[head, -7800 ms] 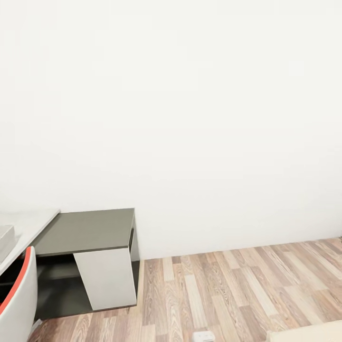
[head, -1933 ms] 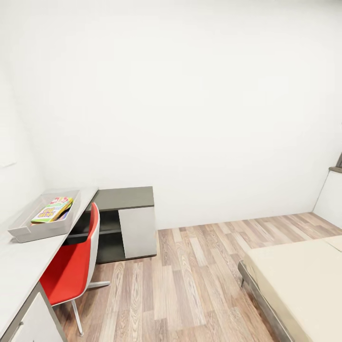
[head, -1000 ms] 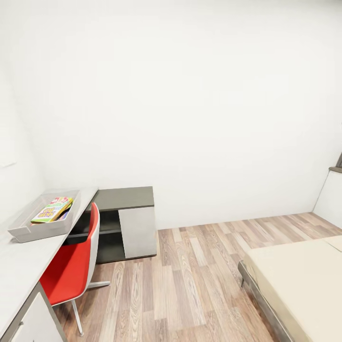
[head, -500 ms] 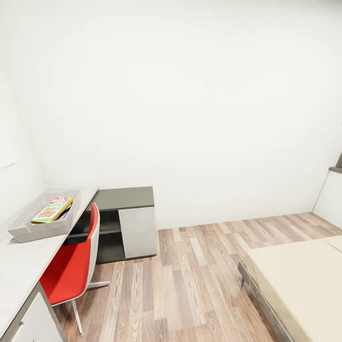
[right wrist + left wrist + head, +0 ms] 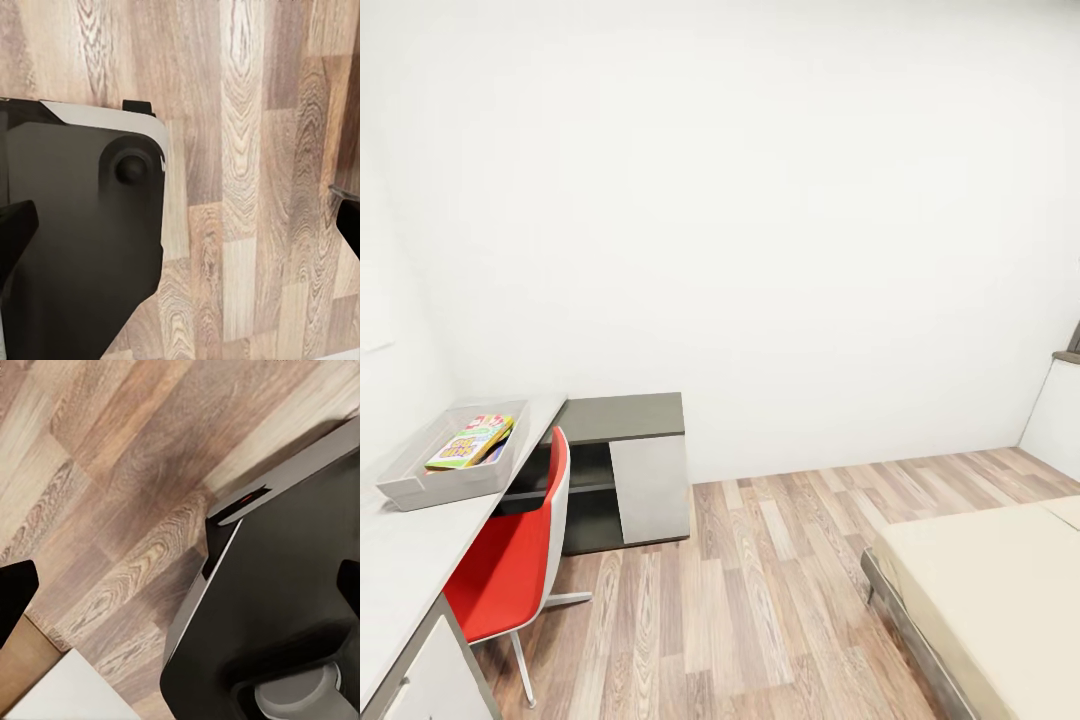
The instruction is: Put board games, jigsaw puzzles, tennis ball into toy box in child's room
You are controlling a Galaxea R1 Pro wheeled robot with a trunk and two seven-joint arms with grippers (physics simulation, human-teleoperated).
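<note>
Head view puts the toy box on the table, beside the red chair, with a board game inside. I judge it stiff and light, best pinched by an edge. Both grippers hang spread wide over the floor, holding nothing.

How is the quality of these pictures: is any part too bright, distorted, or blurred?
Head view: even light, the white wall nearly washed out; straight lines lean at the edges, as at the table and bed, and a soft shadow lies under the red chair. Left wrist view: the wooden floor is sharp, the fingertips plain black. Right wrist view: sharp grain, no glare.
</note>
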